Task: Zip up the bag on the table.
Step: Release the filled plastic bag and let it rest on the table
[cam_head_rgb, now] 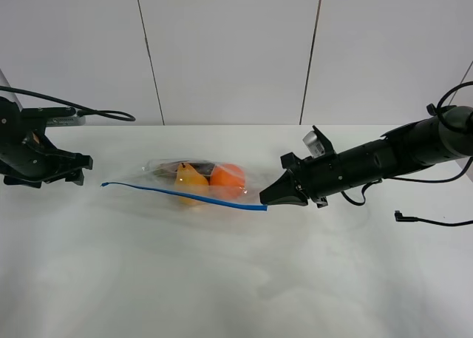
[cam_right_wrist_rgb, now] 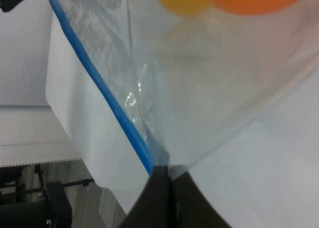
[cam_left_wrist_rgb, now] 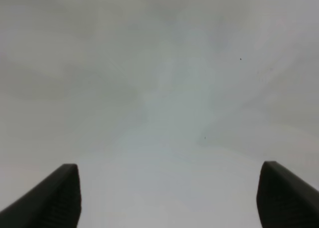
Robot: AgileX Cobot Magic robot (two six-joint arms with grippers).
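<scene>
The right pincer [cam_right_wrist_rgb: 169, 174] is being clamped onto the corner of the bag [cam_right_wrist_rgb: 199, 88], at the end of its blue zipper strip [cam_right_wrist_rgb: 99, 93]. The bag, with fruit [cam_head_rgb: 228, 177] inside, is resting mid-worktop [cam_head_rgb: 222, 279]. The left pincer [cam_head_rgb: 81, 169] is being held wide, apart from it.
</scene>
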